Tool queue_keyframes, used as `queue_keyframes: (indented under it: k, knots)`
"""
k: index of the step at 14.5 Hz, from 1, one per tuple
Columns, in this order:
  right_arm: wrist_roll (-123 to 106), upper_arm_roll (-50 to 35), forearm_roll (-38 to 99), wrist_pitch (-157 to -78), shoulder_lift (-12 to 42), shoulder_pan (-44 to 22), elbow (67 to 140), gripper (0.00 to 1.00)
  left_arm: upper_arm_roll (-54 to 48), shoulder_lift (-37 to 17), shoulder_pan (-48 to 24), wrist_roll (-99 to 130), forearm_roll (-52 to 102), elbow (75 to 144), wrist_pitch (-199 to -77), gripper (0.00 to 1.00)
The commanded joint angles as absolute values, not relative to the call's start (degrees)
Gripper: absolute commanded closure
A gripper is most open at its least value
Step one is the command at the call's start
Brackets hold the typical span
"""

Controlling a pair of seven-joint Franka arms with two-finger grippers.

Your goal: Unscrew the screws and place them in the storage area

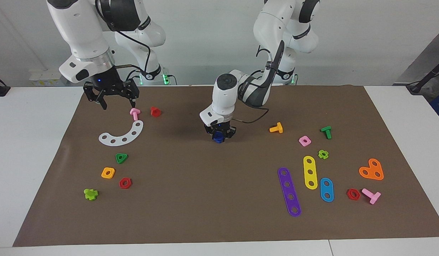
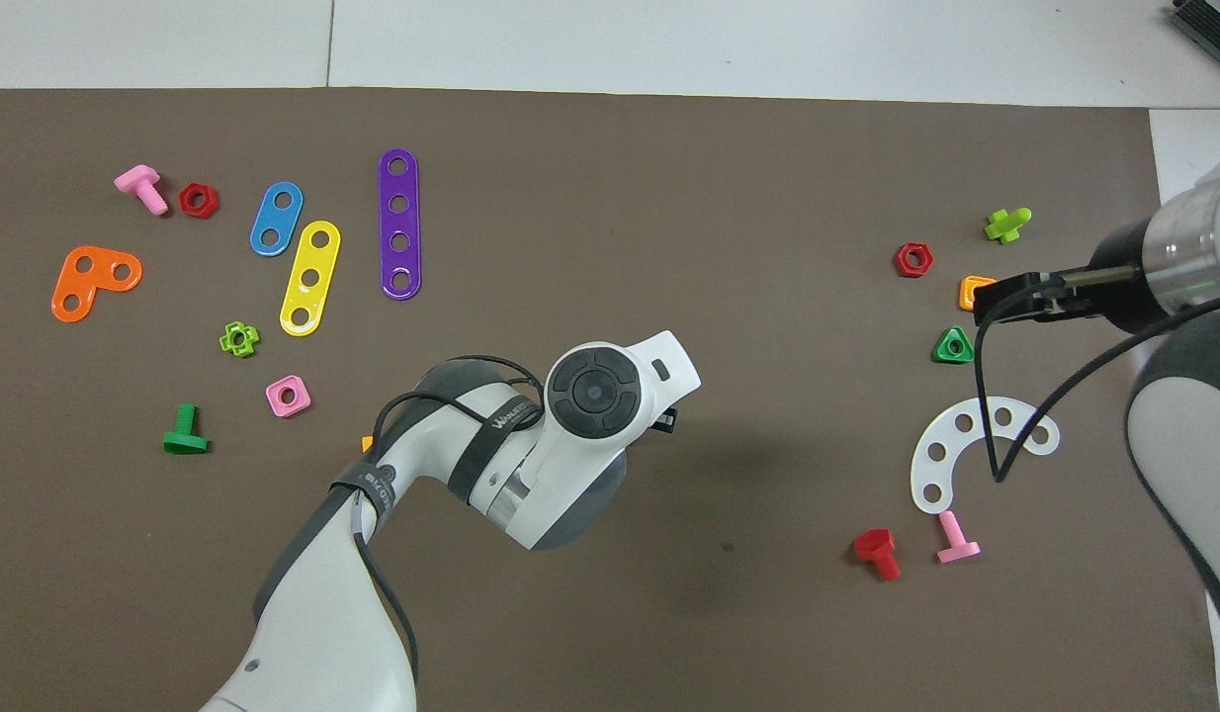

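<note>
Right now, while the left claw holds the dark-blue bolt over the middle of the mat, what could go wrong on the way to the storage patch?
1. The left claw pinches the small dark-blue plastic bolt only at its tips; it might slip out.
2. The right claw, open, hangs over the orange square nut and green triangular nut; the arms could collide near there.

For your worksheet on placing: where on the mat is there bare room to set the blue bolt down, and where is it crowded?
The left gripper holds the blue bolt over the bare middle of the mat. A smaller free patch lies among the green nut, orange nut and red nut. It is crowded around the purple strip and yellow strip. The right gripper hangs over the orange and green nuts.
</note>
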State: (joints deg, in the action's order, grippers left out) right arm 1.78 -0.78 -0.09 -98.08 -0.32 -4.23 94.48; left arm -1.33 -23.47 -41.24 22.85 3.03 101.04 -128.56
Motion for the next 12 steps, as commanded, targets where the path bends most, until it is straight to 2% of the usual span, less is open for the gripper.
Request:
queue_keyframes:
  k: [1, 3, 7, 9, 12]
  knots:
    - [4.64, -1.14, 0.0, -101.41, -0.61, -3.96, 96.32, 0.0, -1.14, -25.48, -39.03, 22.59, 7.62, 90.92, -118.69, 1.0]
    - [6.06, -1.58, -0.35, -102.13, -1.05, -4.22, 97.55, 0.0, -0.88, -25.58, -36.06, 22.59, 9.93, 86.85, -112.79, 1.0]
    - [8.43, -1.67, -0.53, -106.33, -0.79, -9.12, 101.67, 0.0, -0.79, -24.26, -25.78, 21.19, 9.58, 86.83, -109.08, 1.0]
    - [11.06, -1.67, -0.61, -109.15, -0.27, -11.5, 103.35, 0.01, -0.7, -23.56, -20.16, 17.16, 9.32, 89.02, -108.28, 1.0]
    - [14.93, -1.58, -1.66, -114.24, 2.01, -14.93, 105.81, 0.01, -0.62, -21.28, -13.29, 5.31, 9.23, 96.83, -114.05, 1.0]
